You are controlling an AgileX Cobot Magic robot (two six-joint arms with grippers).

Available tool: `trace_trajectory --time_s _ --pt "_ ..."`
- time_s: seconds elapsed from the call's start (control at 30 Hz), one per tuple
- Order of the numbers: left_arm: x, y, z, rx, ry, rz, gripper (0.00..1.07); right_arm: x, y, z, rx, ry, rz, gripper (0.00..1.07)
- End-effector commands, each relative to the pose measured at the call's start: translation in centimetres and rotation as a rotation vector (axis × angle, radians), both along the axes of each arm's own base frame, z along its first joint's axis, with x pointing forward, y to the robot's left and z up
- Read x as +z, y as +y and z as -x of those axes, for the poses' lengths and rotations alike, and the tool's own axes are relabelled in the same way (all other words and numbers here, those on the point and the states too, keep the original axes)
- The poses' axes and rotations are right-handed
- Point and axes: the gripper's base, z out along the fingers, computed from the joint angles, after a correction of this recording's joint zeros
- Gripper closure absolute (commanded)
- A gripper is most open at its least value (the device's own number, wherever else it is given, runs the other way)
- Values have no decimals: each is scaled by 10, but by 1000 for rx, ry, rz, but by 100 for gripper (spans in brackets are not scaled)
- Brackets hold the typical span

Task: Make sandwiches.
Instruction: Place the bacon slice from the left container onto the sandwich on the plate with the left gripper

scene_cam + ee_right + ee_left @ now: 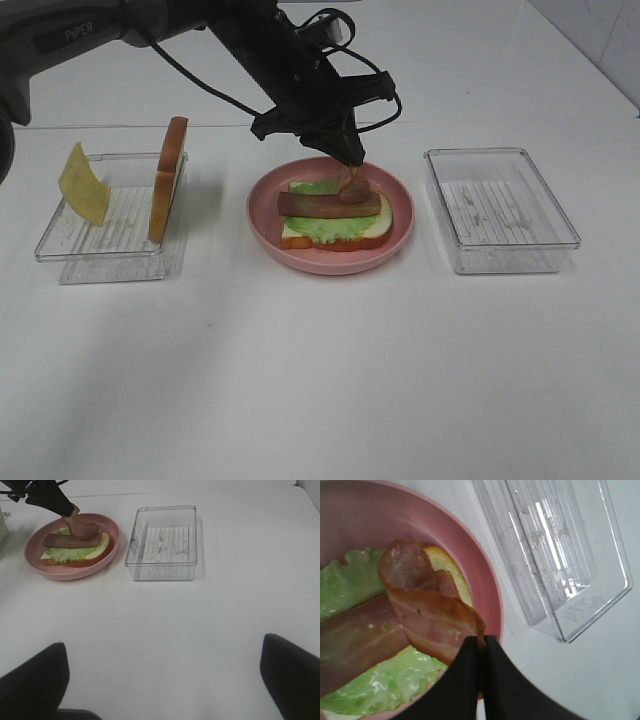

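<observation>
The sandwich stack (pixel 335 225) lies on the round pink plate (pixel 400 215): a bread slice, a green lettuce leaf (pixel 315 227) and one bacon strip (pixel 325 204) flat across it. My left gripper (pixel 352 158) is shut on the end of a second bacon strip (pixel 350 186), which hangs down and touches the stack. The left wrist view shows the gripper (pixel 481 644) pinching that strip (pixel 427 612) over the lettuce (pixel 350 580). A second bread slice (pixel 170 178) and the yellow cheese slice (pixel 82 183) stand in the left tray. My right gripper (pixel 162 690) is open and empty, away from the plate.
A clear tray (pixel 100 240) on the left holds the bread and cheese. An empty clear tray (pixel 500 208) stands to the right of the plate; it also shows in the right wrist view (pixel 162 542). The left arm and its cable reach in from the back left.
</observation>
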Motion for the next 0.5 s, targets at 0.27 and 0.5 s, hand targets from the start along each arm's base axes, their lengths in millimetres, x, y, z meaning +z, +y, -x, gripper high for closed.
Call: trace_trajectory --time_s 0.27,0.5 --pt "-5 21 -1 93 26 -240 107 0 0 3 5 -26 5 9" --pt "-8 21 0 91 42 -237 107 0 0 3 5 -26 5 9"
